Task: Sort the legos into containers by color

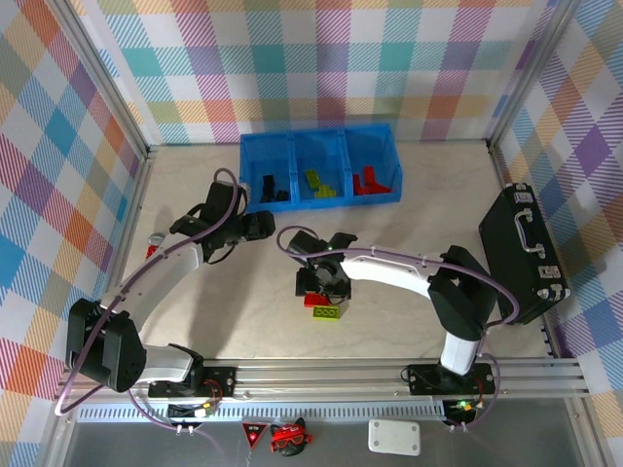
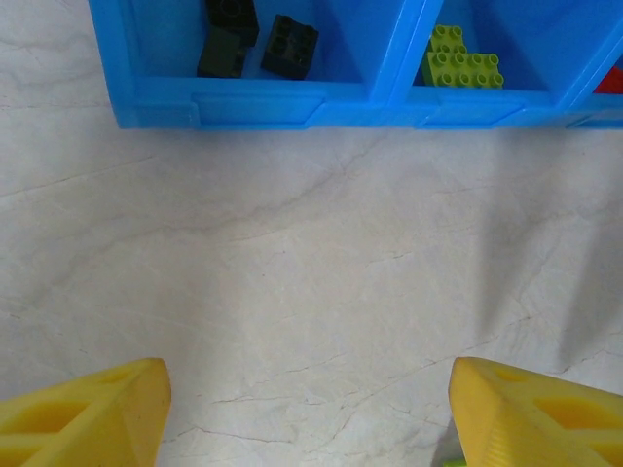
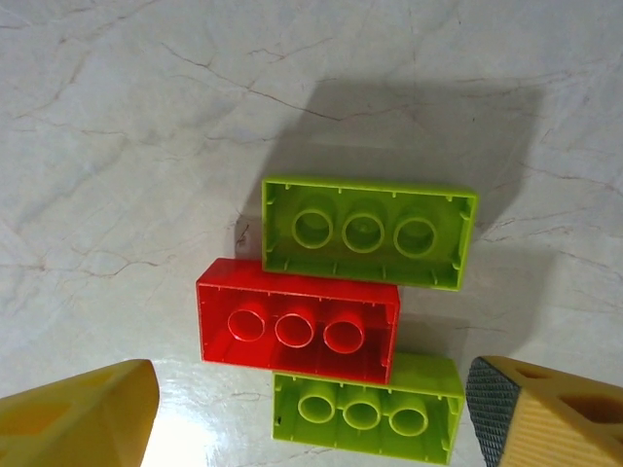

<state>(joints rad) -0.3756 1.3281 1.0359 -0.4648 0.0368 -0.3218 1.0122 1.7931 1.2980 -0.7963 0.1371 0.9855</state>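
Observation:
Three legos lie hollow side up in a touching cluster on the table: a lime green brick [image 3: 365, 232], a red brick [image 3: 297, 321] and a second lime green brick [image 3: 365, 413]. My right gripper [image 3: 310, 418] hangs open above them [image 1: 326, 304], one finger on each side, touching none. The containers are a blue bin [image 1: 319, 199] at the back, holding black legos [image 2: 243, 39] on the left, green legos [image 2: 462, 60] in the middle and red legos [image 1: 368, 181] on the right. In front of the bin's left compartment, my left gripper [image 2: 307, 409] is open and holds nothing.
A black case with a handle [image 1: 526, 253] lies along the right wall. A small red object [image 1: 156, 239] sits by the left wall. Checked walls and metal posts enclose the table, and a metal rail [image 1: 321, 375] runs along the near edge.

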